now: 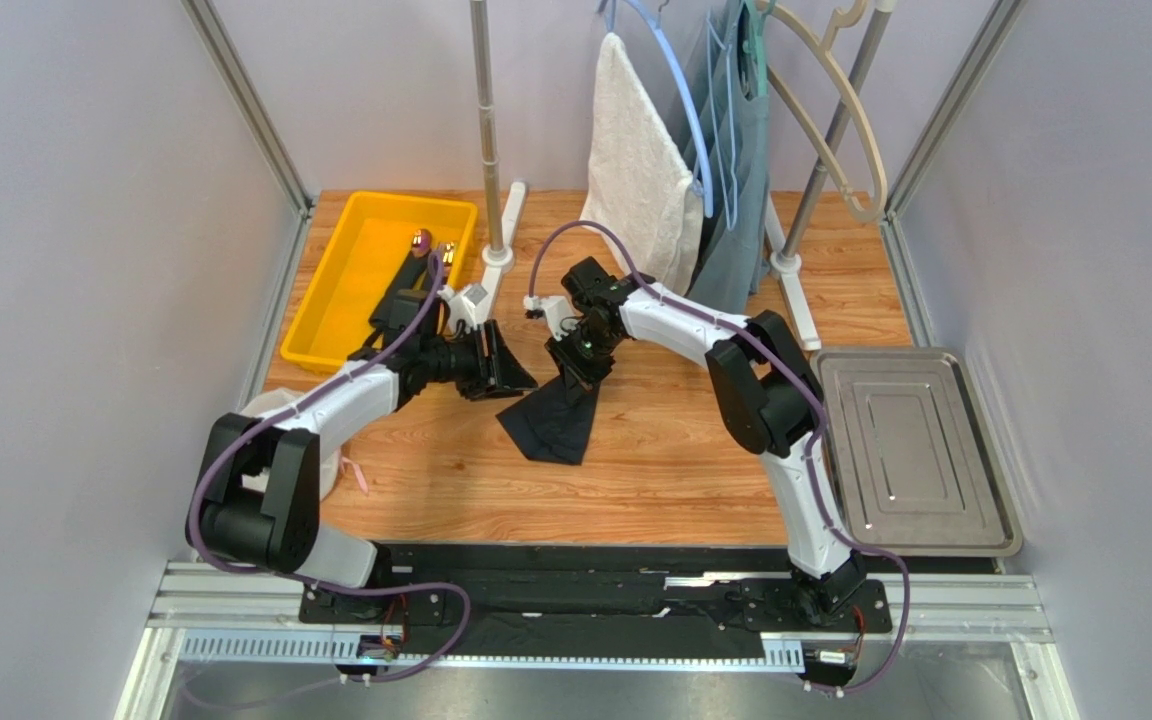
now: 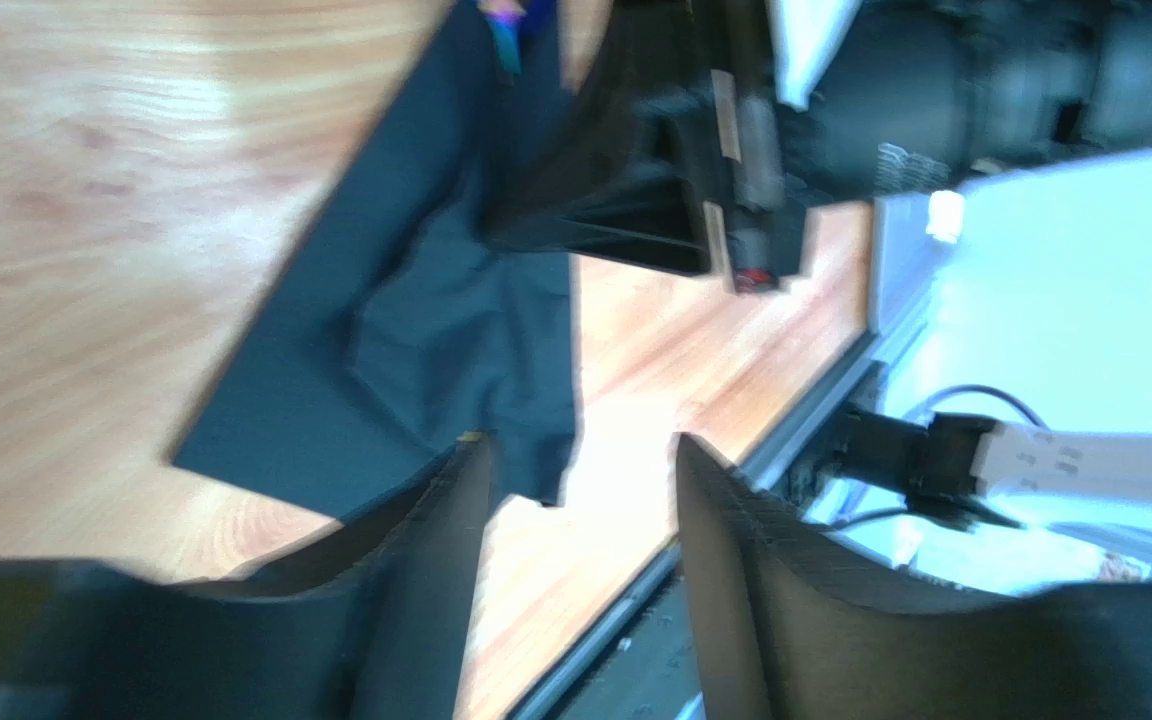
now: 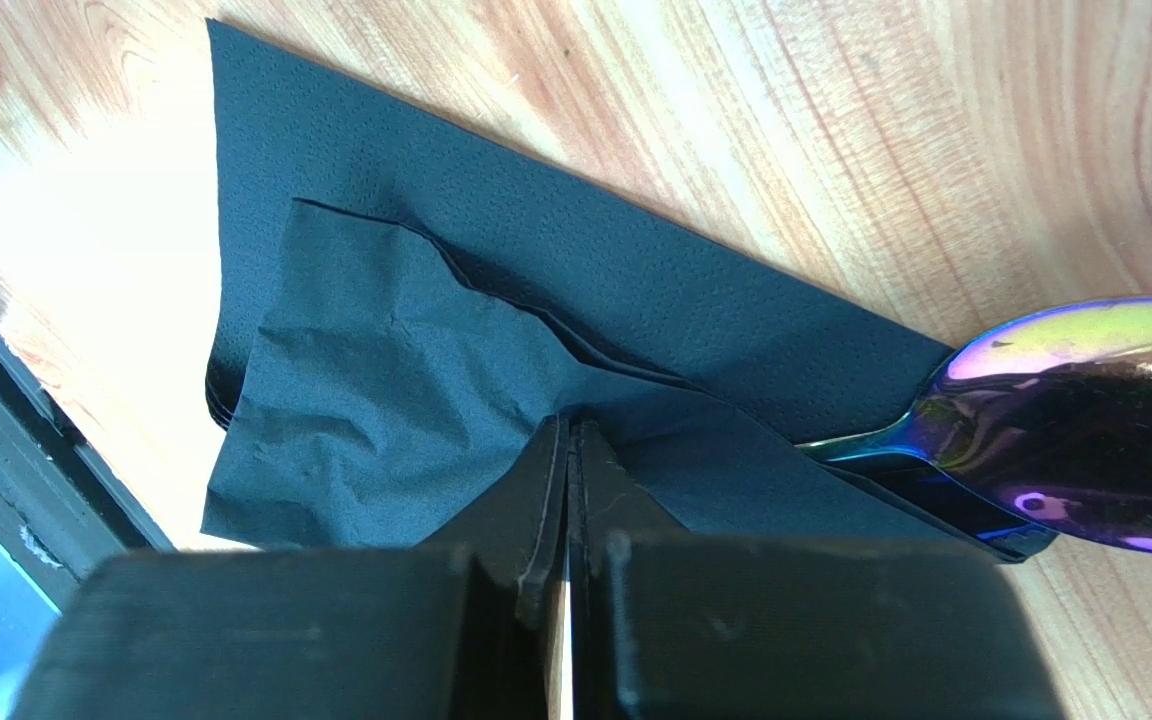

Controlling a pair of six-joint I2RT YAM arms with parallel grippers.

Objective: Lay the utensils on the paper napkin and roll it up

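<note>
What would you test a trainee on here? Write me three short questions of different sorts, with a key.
1. True or false: the left gripper is shut.
2. Where is the head of the spoon? A: fully wrapped and hidden. B: sticking out past the edge of the folded paper napkin. C: held in the left gripper.
3. Fill in: the right gripper is shut on a fold of the ___.

Key: 1 false, its jaws stand open; 2 B; 3 paper napkin.
</note>
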